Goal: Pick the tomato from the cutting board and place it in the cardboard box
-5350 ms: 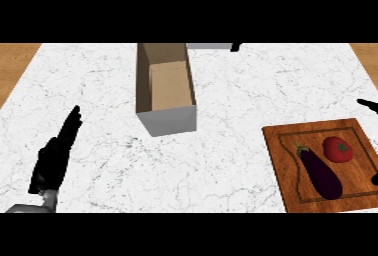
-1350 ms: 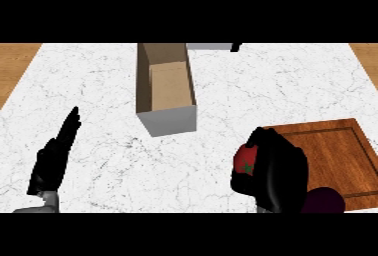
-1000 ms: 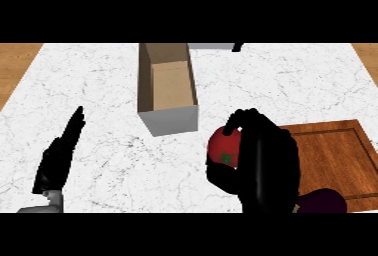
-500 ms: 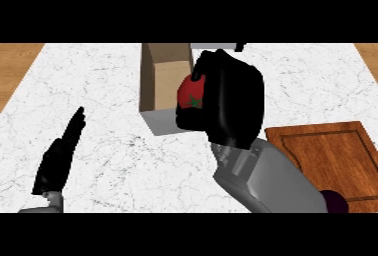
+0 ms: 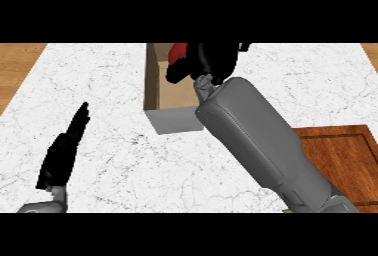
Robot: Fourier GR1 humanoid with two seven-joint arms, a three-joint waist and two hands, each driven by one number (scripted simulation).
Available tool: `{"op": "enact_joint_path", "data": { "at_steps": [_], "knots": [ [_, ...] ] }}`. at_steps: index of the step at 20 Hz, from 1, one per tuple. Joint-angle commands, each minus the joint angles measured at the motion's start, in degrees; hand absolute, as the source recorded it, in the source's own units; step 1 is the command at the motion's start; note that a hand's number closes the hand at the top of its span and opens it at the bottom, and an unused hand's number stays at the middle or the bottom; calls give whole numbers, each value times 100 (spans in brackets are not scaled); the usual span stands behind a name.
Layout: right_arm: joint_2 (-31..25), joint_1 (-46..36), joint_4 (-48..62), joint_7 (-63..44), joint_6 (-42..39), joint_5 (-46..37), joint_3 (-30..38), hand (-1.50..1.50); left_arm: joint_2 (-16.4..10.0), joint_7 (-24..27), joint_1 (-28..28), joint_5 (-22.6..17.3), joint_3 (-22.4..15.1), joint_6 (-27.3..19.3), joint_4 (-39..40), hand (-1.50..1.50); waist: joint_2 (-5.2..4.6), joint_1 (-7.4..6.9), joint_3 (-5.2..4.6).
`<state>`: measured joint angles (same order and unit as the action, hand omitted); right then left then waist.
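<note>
My right hand [image 5: 210, 60] is curled round the red tomato [image 5: 177, 52], of which only a sliver shows at the hand's left side. Hand and tomato hang over the far end of the open cardboard box [image 5: 156, 90], which stands upright on the white marble counter. The grey right forearm crosses the view from the lower right and hides the box's right wall. The wooden cutting board [image 5: 343, 150] lies at the right edge, partly covered by the arm. My left hand [image 5: 63, 152] rests open at the lower left, fingers straight and pointing up.
The marble counter [image 5: 96, 85] stretches left of the box, with a wooden strip [image 5: 18, 70] beyond its left edge. A dark object peeks out at the far edge behind the box.
The right hand has carried the tomato off the board, up and to the left, until it hangs over the box. The left hand has stayed still.
</note>
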<state>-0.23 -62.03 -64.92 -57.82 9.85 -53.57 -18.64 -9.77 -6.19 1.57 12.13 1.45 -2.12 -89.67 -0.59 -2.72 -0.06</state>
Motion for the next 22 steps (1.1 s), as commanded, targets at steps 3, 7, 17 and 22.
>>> {"op": "enact_joint_path", "data": {
  "at_steps": [3, 7, 17, 22],
  "knots": [
    [22, -828, 1868, 98, 879, 809, 108, 150, -56, 180, 215, -88, 86, 138, 335, 0, -39, -80, -5],
    [22, -957, 2795, 302, 1104, 1211, 84, 150, -90, -227, 285, -82, 19, 202, -106, 0, -49, -184, 0],
    [22, -882, 3802, 1309, 2593, 2098, 135, -150, 154, -157, 311, 110, -190, 55, 76, 0, -91, -295, 3],
    [22, -911, 3630, 1586, 4048, 2140, 499, -150, 97, -1, 291, 123, -101, 27, 181, 0, -89, -212, 8]
  ]
}}
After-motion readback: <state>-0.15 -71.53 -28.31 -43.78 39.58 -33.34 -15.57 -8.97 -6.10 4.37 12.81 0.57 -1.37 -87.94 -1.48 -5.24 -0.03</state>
